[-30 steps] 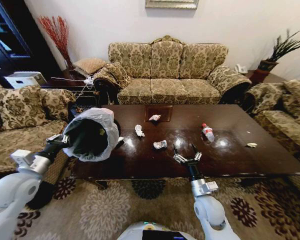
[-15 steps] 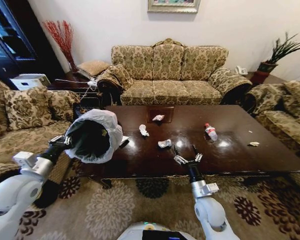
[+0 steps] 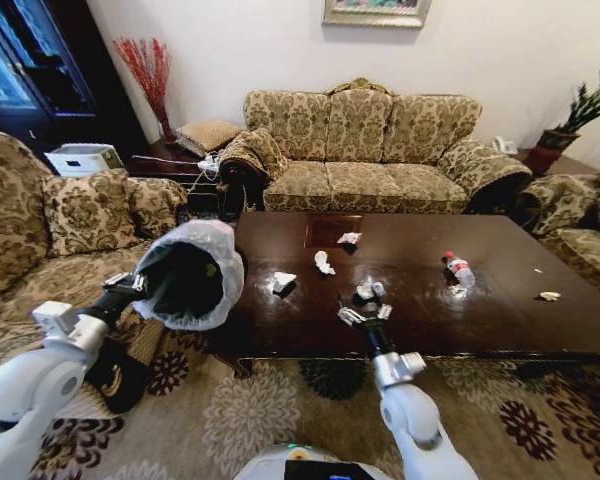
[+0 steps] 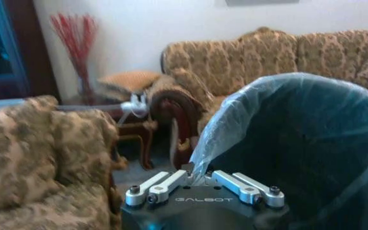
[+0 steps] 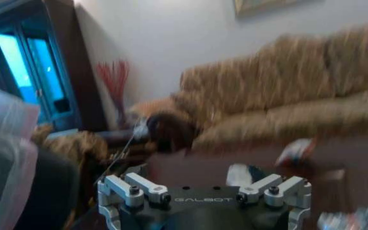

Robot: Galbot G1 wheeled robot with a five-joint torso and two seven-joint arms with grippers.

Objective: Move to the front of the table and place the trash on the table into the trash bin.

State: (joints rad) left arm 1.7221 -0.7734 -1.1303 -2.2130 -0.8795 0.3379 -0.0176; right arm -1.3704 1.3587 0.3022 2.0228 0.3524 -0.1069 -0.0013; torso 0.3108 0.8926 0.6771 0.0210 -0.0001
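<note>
Over the table's (image 3: 500,310) near edge my right gripper (image 3: 364,312) hangs spread, a crumpled scrap (image 3: 368,291) just beyond. My left gripper (image 4: 204,182) pinches the trash bin's (image 3: 190,272) rim, left of the table. I'd come down at a slant.

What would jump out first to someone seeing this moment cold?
The round dark trash bin with its white plastic liner, tilted and held by the left gripper beside the near left corner of the glossy dark wooden table. Next, the open right gripper poised over the table's near edge, just short of a crumpled white scrap.
</note>
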